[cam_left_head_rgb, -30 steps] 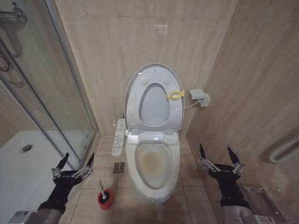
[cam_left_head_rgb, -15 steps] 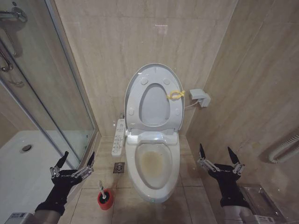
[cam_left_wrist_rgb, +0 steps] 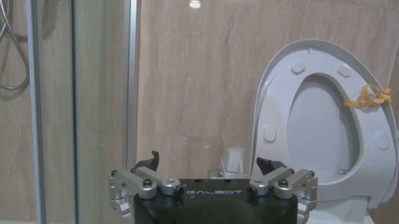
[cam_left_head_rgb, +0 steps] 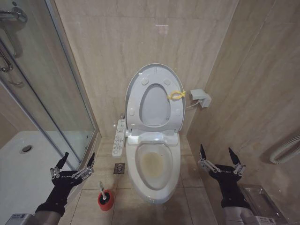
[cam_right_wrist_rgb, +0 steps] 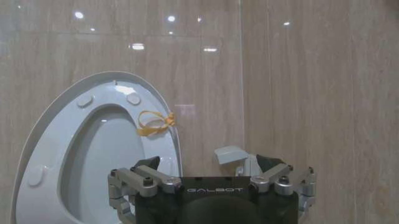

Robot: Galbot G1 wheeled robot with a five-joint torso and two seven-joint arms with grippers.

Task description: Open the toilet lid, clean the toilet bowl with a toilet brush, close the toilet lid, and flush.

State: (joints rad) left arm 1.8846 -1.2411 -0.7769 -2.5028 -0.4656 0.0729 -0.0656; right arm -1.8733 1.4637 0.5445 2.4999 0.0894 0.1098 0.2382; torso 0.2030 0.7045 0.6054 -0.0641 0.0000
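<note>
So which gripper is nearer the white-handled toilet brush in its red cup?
Left. The left gripper hovers open just beside the toilet brush; the right gripper is beyond the white ceramic toilet bowl.

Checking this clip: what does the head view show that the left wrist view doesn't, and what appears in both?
Head view alone: the stained toilet bowl, the toilet brush standing in its red cup on the floor to the bowl's left, and the right hand, open, right of the bowl. Both: a shower hose behind the glass, the raised toilet lid with the seat and its yellow tag, the glass shower door, and the left hand, open.
</note>
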